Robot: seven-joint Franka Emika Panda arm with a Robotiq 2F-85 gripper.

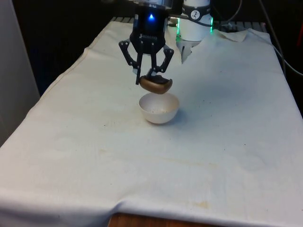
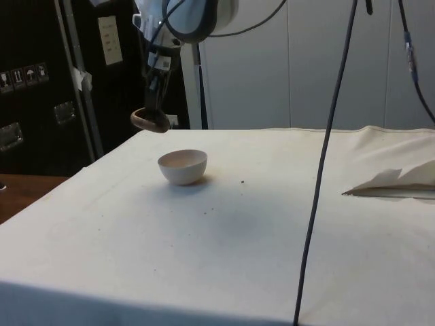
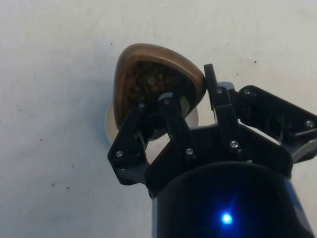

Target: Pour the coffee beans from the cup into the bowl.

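Note:
My gripper (image 1: 152,75) is shut on the rim of a brown cup (image 1: 155,85) and holds it in the air just above a white bowl (image 1: 159,109). In the wrist view the cup (image 3: 151,82) still has coffee beans (image 3: 148,82) inside, with one finger (image 3: 173,119) reaching into it, and the bowl's rim (image 3: 110,124) peeks out beneath. From the side, the cup (image 2: 151,121) hangs slightly tilted under the gripper (image 2: 155,109), a little above and beyond the bowl (image 2: 182,166). I cannot see beans inside the bowl.
The white cloth (image 1: 94,156) covers the table, with a folded flap (image 1: 232,35) near the far corner. A few dark specks (image 2: 241,182) lie on the cloth near the bowl. A black cable (image 2: 326,156) hangs in the side view's foreground.

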